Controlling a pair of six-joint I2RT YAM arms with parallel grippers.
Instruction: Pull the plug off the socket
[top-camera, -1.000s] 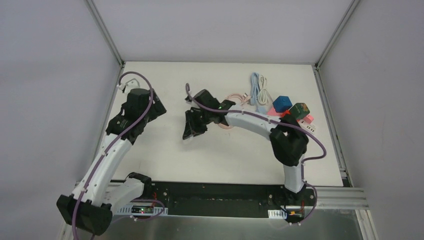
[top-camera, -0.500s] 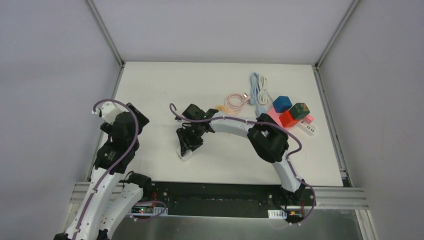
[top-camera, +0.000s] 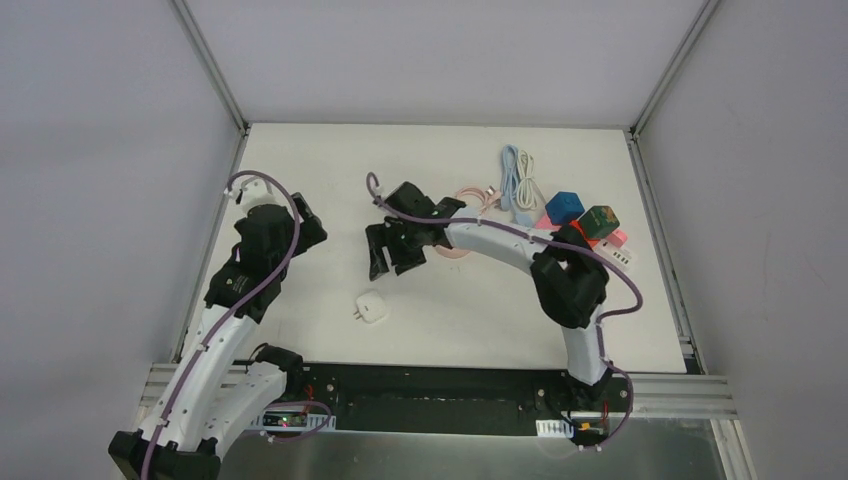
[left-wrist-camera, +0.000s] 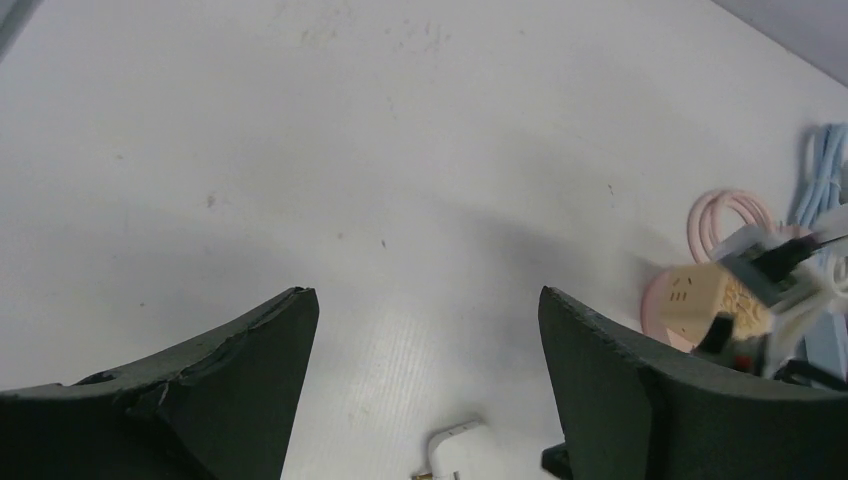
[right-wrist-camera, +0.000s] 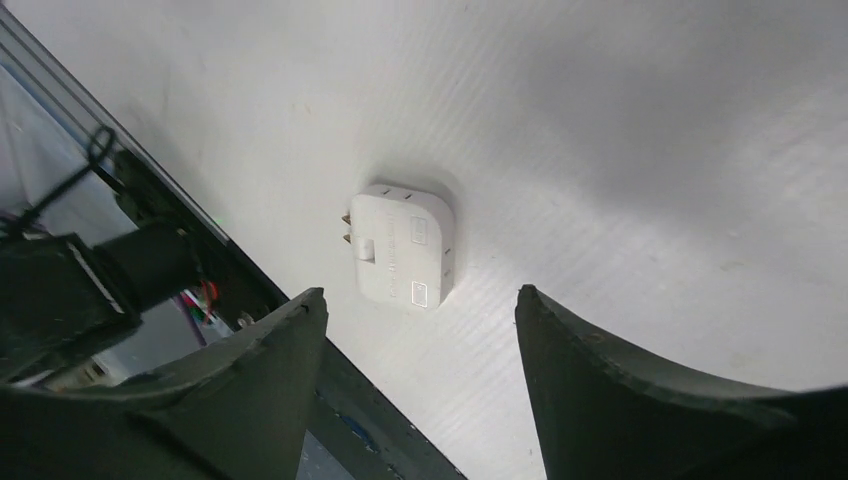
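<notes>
Jaws on your right gripper (top-camera: 391, 263) are spread wide with nothing in them, left gripper (left-wrist-camera: 422, 296) same deal; the white plug (top-camera: 372, 307) lies flat on the table (top-camera: 480, 320) about 7 o'clock from the right one, not touching it

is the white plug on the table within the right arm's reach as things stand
Probably yes. The right claw hangs open close by the white plug, which lies flat on the table with nothing between them.
</notes>
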